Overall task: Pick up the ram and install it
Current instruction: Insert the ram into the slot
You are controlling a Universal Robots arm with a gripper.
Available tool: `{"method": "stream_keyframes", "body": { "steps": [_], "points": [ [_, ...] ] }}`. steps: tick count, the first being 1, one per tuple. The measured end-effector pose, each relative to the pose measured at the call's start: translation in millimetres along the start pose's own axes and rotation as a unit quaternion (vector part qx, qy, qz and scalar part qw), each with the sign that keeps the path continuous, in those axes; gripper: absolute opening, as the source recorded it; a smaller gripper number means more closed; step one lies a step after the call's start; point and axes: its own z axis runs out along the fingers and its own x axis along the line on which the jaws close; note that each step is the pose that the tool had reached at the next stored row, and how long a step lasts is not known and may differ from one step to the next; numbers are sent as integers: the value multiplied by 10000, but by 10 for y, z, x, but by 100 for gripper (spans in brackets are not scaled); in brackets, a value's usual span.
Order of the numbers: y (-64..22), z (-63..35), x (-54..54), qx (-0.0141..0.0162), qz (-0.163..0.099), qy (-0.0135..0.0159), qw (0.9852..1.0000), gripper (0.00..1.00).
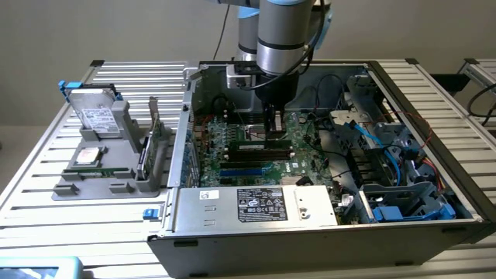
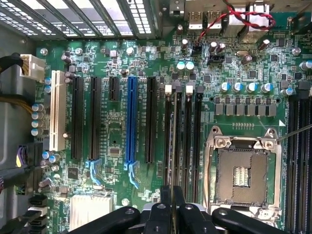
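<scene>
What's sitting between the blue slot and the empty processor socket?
In the wrist view: one black expansion slot, then the black memory slots, with the ram held edge-on over them.

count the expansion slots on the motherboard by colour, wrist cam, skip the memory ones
white slots: 1
blue slots: 1
black slots: 4 (three long, one short)
total: 6
not counted: the ram, gripped edge-on by the gripper at the memory slots
</scene>
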Motion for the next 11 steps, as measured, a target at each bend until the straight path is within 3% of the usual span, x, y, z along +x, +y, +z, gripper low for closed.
{"method": "stream_keyframes", "body": {
  "steps": [4,11],
  "points": [
    [0,21,-2,1,0,24,10000,13],
    [0,36,-2,1,1,38,10000,13]
  ]
}}
